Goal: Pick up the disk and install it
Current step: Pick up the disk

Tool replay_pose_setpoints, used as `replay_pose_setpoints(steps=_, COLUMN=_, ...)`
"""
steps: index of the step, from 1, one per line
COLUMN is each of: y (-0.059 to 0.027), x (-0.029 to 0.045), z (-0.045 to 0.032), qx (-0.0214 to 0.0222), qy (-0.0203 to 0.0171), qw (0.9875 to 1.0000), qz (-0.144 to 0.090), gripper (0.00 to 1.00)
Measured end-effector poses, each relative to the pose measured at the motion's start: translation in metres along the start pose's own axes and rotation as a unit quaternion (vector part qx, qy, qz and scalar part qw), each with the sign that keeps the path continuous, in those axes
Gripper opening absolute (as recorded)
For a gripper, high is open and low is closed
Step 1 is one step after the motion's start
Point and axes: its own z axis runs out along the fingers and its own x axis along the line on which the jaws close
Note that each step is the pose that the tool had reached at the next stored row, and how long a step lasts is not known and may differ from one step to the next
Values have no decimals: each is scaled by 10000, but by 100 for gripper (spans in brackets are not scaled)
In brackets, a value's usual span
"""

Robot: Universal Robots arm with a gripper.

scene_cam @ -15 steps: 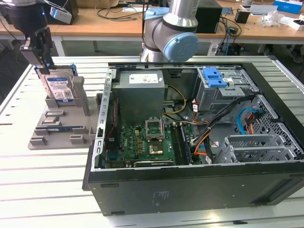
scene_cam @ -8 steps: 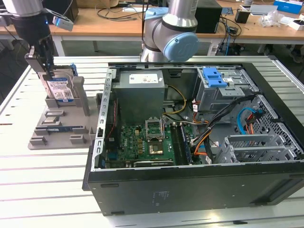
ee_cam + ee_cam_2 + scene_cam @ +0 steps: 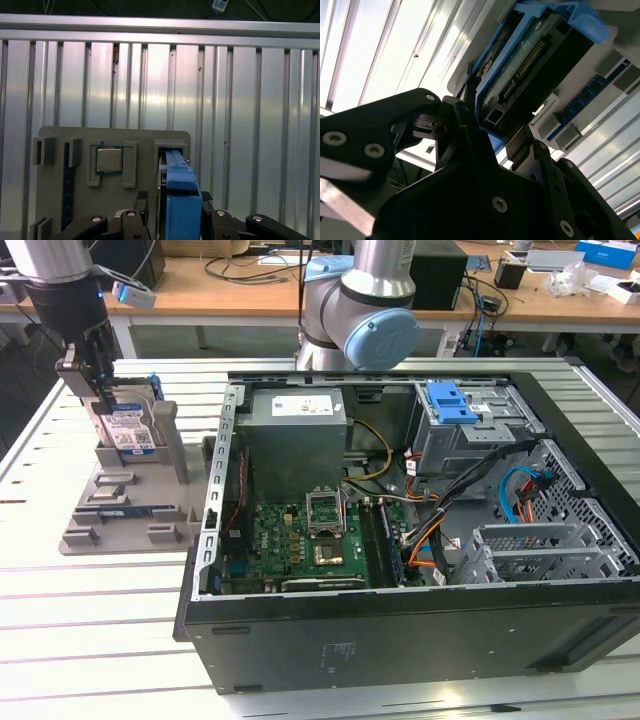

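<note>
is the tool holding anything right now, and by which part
nothing yet: the tool's part-open fingers stand either side of the disk's upper end; its lower end sits in the grey holder

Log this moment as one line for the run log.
stage: pick | gripper: at disk top | disk: upright in grey holder, outside computer case | install: not done

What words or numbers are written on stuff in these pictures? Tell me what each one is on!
No text here can be read; every bit of print is too small or blurred.
Blue-and-white label on the disk: unreadable.
White label on the power supply: unreadable.
Small pale marking on the outer panel of the computer case: unreadable.
</note>
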Motion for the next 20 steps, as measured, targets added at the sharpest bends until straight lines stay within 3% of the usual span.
replay_pose_setpoints(steps=6, y=0, x=0, z=2, qx=0, qy=0, qw=10000, qz=0, gripper=48)
replay_pose_setpoints(steps=8, y=0, x=0, z=3, qx=0, qy=0, qw=10000, qz=0, gripper=37)
replay_pose_setpoints(steps=16, y=-1, x=0, z=6, qx=2, qy=0, qw=10000, qz=0, gripper=37)
replay_pose_setpoints(steps=20, y=6, x=-8, z=-238, qx=1, qy=0, qw=10000, qz=0, gripper=37)
